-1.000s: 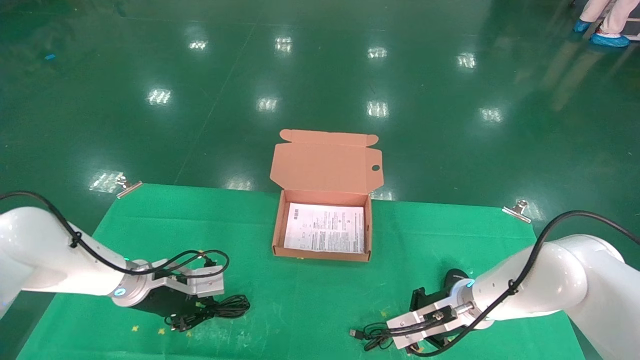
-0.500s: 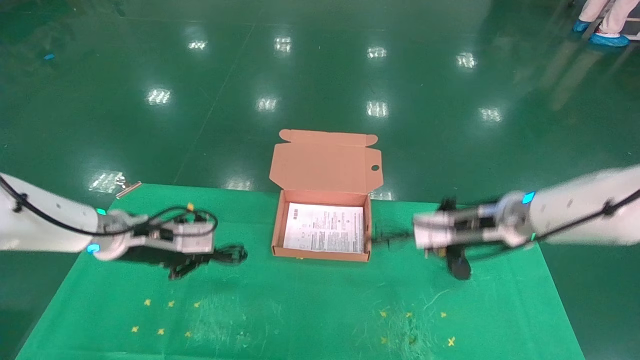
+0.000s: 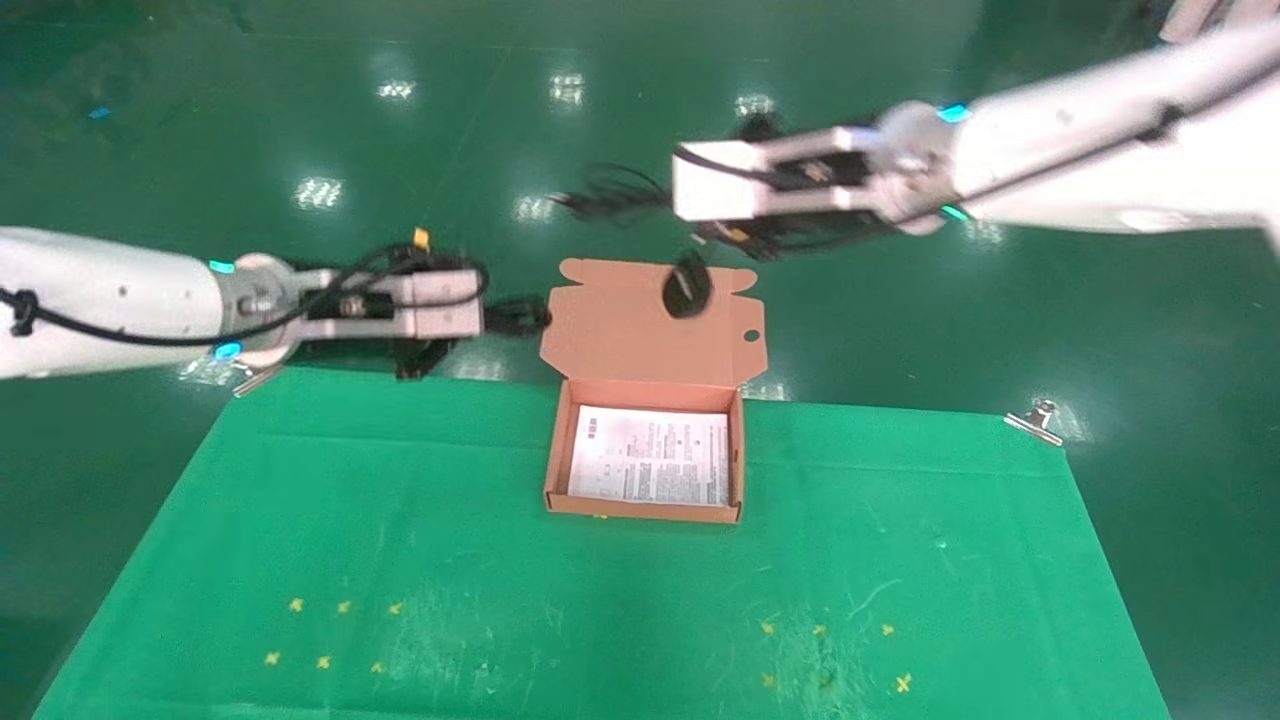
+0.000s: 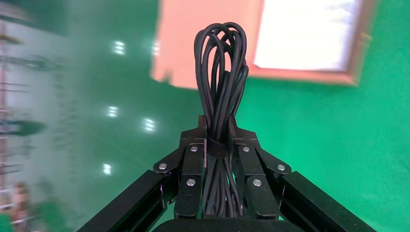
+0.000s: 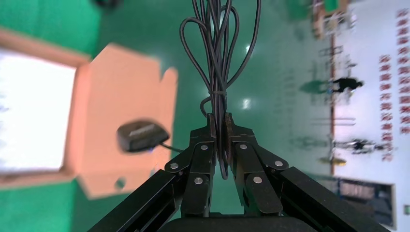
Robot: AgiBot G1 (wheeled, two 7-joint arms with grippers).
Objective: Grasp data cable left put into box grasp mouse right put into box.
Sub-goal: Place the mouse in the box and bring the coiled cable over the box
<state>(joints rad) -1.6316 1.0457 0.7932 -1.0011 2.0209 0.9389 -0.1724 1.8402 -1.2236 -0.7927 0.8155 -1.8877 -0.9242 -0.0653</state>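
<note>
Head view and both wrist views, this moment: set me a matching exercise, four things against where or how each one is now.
Things:
1. data cable
2. mouse
3. box
4. right gripper

States:
A. lid open, only a white printed sheet inside
B. dangling on its cord in front of the lid
C. clamped in the left gripper
D. shut on a bundled cord

Pairs: 1-C, 2-B, 3-A, 4-D

Both arms reach inward at mid-frame height, the left gripper at centre-left, the right gripper higher, both clamped shut.
</note>
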